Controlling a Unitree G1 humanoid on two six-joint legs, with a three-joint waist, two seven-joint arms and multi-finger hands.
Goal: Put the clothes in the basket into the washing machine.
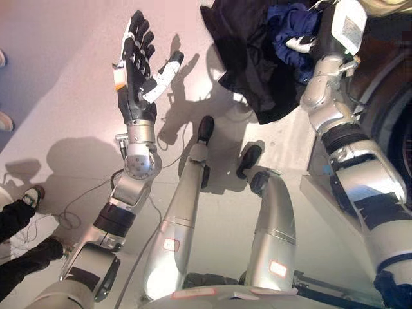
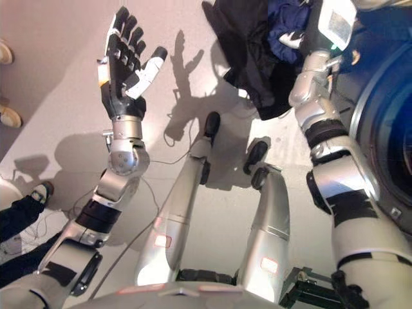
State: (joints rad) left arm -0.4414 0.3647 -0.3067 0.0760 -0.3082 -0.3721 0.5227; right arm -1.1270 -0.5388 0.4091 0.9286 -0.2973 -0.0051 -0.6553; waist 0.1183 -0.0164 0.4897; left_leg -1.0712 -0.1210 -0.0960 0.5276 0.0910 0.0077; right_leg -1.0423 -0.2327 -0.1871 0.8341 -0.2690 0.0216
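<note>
My right hand [image 1: 301, 44] is at the upper right, its fingers curled into a bundle of clothes. The bundle is a black garment [image 1: 251, 61] that hangs down over the floor and a dark blue garment [image 1: 293, 22] bunched on top. It hangs just left of the washing machine [image 2: 381, 122], whose round door rim shows at the right edge. My left hand [image 1: 136, 64] is raised at the upper left, with its fingers straight and spread, and it holds nothing. No basket is in view.
A person's dark-trousered leg and shoe [image 1: 31, 196] stand at the lower left. More shoes [image 2: 8, 114] show at the left edge. The pale floor [image 1: 64, 38] spreads below my hands.
</note>
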